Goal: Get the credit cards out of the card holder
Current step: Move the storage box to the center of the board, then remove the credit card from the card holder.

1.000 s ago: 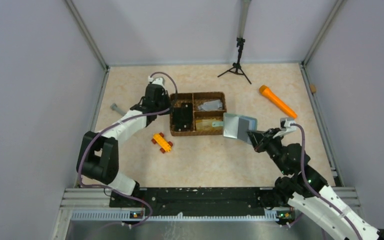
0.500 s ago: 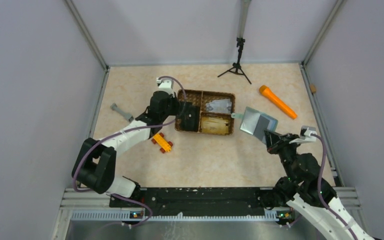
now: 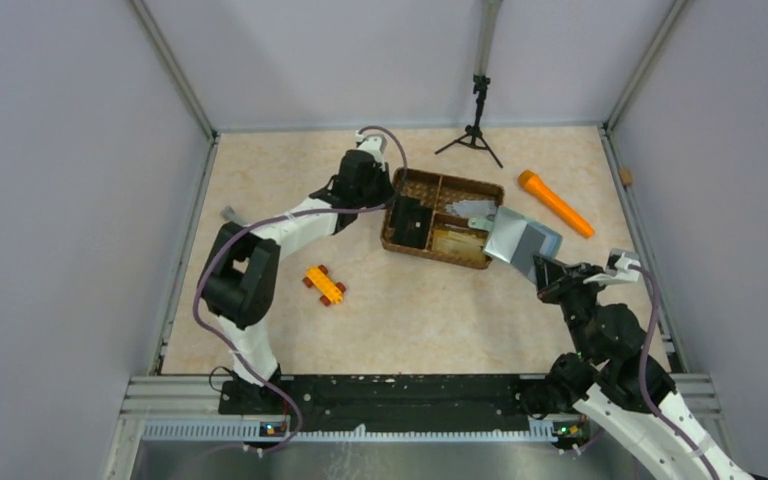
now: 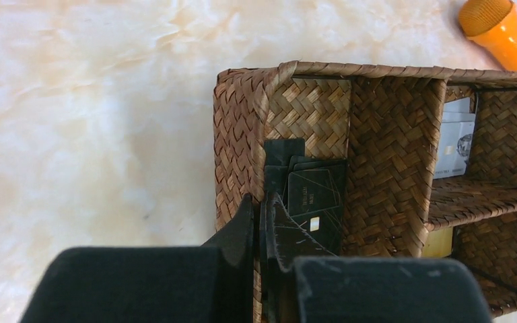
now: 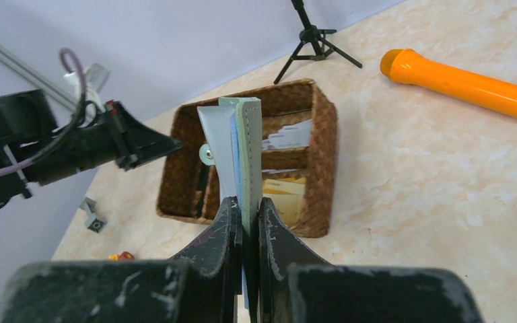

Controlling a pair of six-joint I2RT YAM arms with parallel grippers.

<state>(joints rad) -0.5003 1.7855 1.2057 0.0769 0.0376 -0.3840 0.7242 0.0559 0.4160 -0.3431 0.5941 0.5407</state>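
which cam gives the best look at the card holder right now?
Top external: the card holder shows its broad face there, pinched at its near end by the right gripper, right beside the basket. Right wrist sees it close but only edge-on, in its own jaws. Left wrist does not show it.

Left arm (image 3: 290,218): white links, black joints, mauve cable looping alongside.
Right arm (image 3: 608,340): same white and black, lower right of frame.
Right gripper (image 5: 246,208): matte black, scuffed.
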